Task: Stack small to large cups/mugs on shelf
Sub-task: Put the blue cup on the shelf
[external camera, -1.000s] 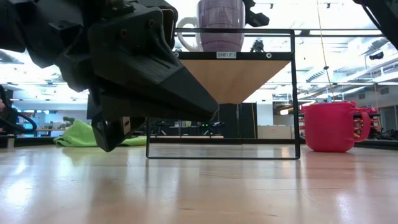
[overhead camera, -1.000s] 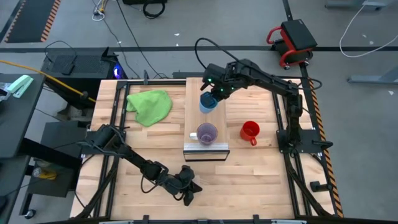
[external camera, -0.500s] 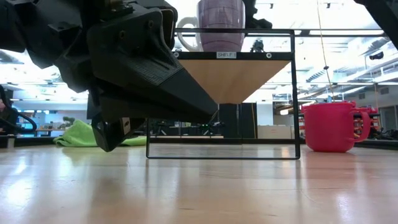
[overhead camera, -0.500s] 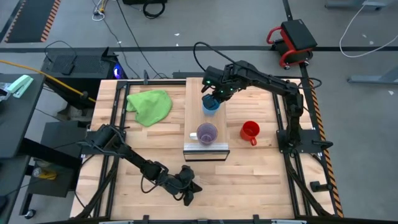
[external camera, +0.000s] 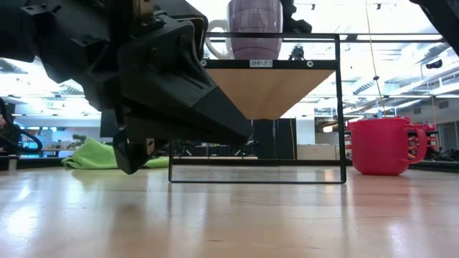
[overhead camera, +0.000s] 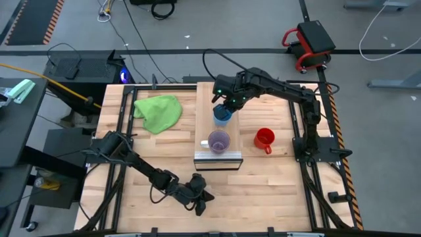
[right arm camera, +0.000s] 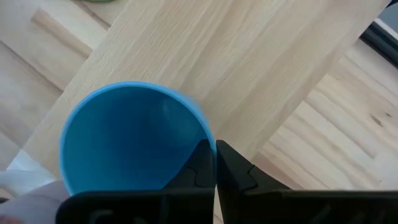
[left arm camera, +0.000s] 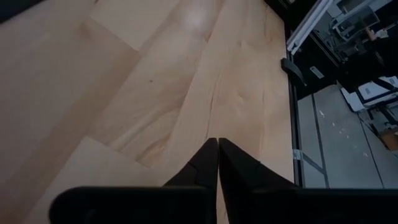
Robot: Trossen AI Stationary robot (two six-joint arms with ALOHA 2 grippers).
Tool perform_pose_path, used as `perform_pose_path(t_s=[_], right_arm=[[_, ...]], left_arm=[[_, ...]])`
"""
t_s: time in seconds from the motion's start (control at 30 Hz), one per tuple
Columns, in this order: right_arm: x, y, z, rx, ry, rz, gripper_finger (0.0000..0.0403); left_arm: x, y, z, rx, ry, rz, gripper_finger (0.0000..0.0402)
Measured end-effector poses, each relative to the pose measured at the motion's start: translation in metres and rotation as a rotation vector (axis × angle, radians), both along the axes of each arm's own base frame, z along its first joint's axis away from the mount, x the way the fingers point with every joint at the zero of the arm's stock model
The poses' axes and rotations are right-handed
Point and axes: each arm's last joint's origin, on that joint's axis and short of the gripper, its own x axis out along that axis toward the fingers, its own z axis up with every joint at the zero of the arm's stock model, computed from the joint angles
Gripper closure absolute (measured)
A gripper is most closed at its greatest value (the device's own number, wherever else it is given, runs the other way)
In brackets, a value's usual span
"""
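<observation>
In the high view my right gripper point(overhead camera: 227, 105) is shut on the bright blue cup point(overhead camera: 222, 114) over the middle of the light-wood shelf point(overhead camera: 207, 99). The translucent purple cup point(overhead camera: 218, 141) stands upright on the shelf near its silver-strip end; the low view shows the purple cup point(external camera: 254, 29) on top of the raised shelf point(external camera: 265, 89). The red mug point(overhead camera: 264, 138) stands on the table right of the shelf. My left gripper point(overhead camera: 199, 207) is shut and touches nothing, low over the table's near part. My right gripper pinches the blue cup's rim point(right arm camera: 202, 134) with one finger inside the cup and the other finger point(right arm camera: 236, 171) outside. The fingers come from above, pointing down. The cup is upright over the shelf plank; whether its base rests on the plank I cannot tell.
A crumpled green cloth point(overhead camera: 158, 112) lies on the table left of the shelf. The shelf stands on a thin dark frame point(external camera: 338, 107), raised above the tabletop. Bare wood stretches across the near part of the table point(overhead camera: 263, 191) around the left arm.
My right gripper, still shut on the blue cup, has carried it a short way along the shelf toward the purple cup and the table's near edge. My left gripper has shifted slightly in the low view.
</observation>
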Motion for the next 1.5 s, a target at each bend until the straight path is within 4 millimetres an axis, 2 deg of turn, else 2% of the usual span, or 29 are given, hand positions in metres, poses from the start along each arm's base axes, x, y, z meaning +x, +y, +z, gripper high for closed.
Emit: perform_pose_path(t_s=[0.9, 1.5], right_arm=[[0.0021, -0.0053, -0.0022, 0.008, -0.006, 0.012, 0.0397], [0.0057, -0.0054, -0.0011, 0.018, -0.045, 0.029, 0.0354]], left_arm=[[0.0000, 0.0000, 0.0001, -0.025, 0.003, 0.012, 0.0382], [0.0000, 0.0000, 0.0001, -0.023, 0.003, 0.011, 0.0380]])
